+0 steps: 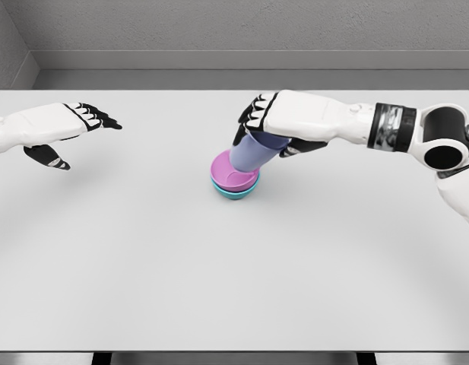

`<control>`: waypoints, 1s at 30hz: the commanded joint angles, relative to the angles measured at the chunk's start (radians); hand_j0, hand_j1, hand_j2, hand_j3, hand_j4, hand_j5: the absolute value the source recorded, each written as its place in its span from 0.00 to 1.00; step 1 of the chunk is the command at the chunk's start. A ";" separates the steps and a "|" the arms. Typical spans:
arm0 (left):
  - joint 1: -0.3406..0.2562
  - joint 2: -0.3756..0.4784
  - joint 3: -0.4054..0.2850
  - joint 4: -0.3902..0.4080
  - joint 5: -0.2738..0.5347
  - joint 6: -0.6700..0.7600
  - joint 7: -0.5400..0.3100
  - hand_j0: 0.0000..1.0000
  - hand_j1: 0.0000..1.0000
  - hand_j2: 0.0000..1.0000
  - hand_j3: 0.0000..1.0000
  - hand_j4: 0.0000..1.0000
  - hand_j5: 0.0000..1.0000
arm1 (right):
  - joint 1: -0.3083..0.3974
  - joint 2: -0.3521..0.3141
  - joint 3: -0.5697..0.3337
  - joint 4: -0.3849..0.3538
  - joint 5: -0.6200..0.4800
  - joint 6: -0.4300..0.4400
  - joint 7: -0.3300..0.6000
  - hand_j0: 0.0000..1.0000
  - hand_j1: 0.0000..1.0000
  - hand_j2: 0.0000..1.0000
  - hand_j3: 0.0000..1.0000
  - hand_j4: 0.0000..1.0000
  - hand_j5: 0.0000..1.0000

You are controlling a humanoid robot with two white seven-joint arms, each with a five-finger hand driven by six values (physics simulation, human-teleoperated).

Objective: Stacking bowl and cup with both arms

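A pink bowl [228, 181] sits nested in a teal bowl [236, 193] at the middle of the white table [143, 258]. My right hand [258, 122] is shut on a lavender cup [253, 150], which is tilted with its base down in the pink bowl. My left hand [74, 125] hovers over the table's far left, fingers spread and holding nothing.
Grey walls close off the far side of the table. The right forearm [386, 125] reaches in from the right edge above the table top.
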 commanded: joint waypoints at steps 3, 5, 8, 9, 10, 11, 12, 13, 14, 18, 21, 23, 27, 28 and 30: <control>0.000 0.001 0.001 0.000 0.006 0.002 0.001 1.00 1.00 1.00 1.00 1.00 1.00 | 0.000 0.016 0.009 0.024 0.010 0.003 -0.001 0.69 0.69 0.69 0.69 0.69 0.69; 0.000 -0.001 0.001 0.000 0.006 0.002 0.001 1.00 1.00 1.00 1.00 1.00 1.00 | 0.000 0.016 0.013 0.025 0.013 0.003 -0.001 0.69 0.69 0.69 0.69 0.69 0.69; 0.000 0.001 0.001 0.000 0.006 0.002 0.001 1.00 1.00 1.00 1.00 1.00 1.00 | -0.003 0.023 0.018 0.025 0.013 0.003 -0.001 0.69 0.69 0.69 0.69 0.69 0.69; 0.000 -0.001 0.001 0.000 0.006 0.002 0.001 1.00 1.00 1.00 1.00 1.00 1.00 | -0.005 0.026 0.024 0.030 0.013 0.003 -0.001 0.69 0.69 0.69 0.69 0.69 0.69; 0.000 -0.001 0.001 0.000 0.006 0.002 0.001 1.00 1.00 1.00 1.00 1.00 1.00 | -0.012 0.042 0.032 0.033 0.015 0.003 -0.001 0.69 0.69 0.69 0.69 0.69 0.69; 0.000 -0.001 0.001 0.000 0.006 0.002 0.001 1.00 1.00 1.00 1.00 1.00 1.00 | -0.014 0.042 0.036 0.044 0.016 0.003 -0.001 0.69 0.69 0.69 0.69 0.69 0.69; 0.000 -0.001 0.001 0.000 0.006 0.002 0.001 1.00 1.00 1.00 1.00 1.00 1.00 | -0.014 0.051 0.039 0.053 0.030 0.003 -0.001 0.69 0.69 0.69 0.69 0.69 0.69; 0.000 0.001 0.001 0.000 0.006 0.002 0.001 1.00 1.00 1.00 1.00 1.00 1.00 | -0.014 0.055 0.041 0.057 0.038 0.003 -0.001 0.69 0.69 0.69 0.69 0.69 0.69; 0.000 0.001 0.001 0.000 0.006 0.002 0.001 1.00 1.00 1.00 1.00 1.00 1.00 | -0.014 0.057 0.041 0.062 0.038 0.003 -0.001 0.69 0.69 0.69 0.69 0.69 0.69; 0.000 -0.001 0.001 0.000 0.006 0.002 0.001 1.00 1.00 1.00 1.00 1.00 1.00 | -0.015 0.065 0.047 0.077 0.050 0.003 -0.001 0.69 0.69 0.69 0.69 0.69 0.69; 0.000 -0.001 0.001 0.000 0.006 0.002 0.001 1.00 1.00 1.00 1.00 1.00 1.00 | -0.015 0.066 0.049 0.084 0.053 0.003 -0.001 0.74 0.74 0.74 0.74 0.74 0.74; 0.000 -0.001 0.001 0.000 0.006 0.002 0.001 1.00 1.00 1.00 1.00 1.00 1.00 | -0.015 0.066 0.049 0.082 0.053 0.003 -0.001 1.00 1.00 1.00 1.00 1.00 1.00; 0.000 -0.001 0.001 0.000 0.006 0.002 0.001 1.00 1.00 1.00 1.00 1.00 1.00 | -0.014 0.066 0.049 0.080 0.053 0.003 -0.001 1.00 1.00 1.00 1.00 1.00 1.00; 0.000 -0.001 0.001 0.000 0.006 0.002 0.001 1.00 1.00 1.00 1.00 1.00 1.00 | -0.014 0.065 0.050 0.079 0.053 0.003 -0.001 1.00 1.00 1.00 1.00 1.00 1.00; 0.000 -0.001 0.001 0.000 0.006 0.002 0.001 1.00 1.00 1.00 1.00 1.00 1.00 | -0.018 0.062 0.047 0.071 0.052 0.003 -0.001 1.00 1.00 1.00 1.00 1.00 1.00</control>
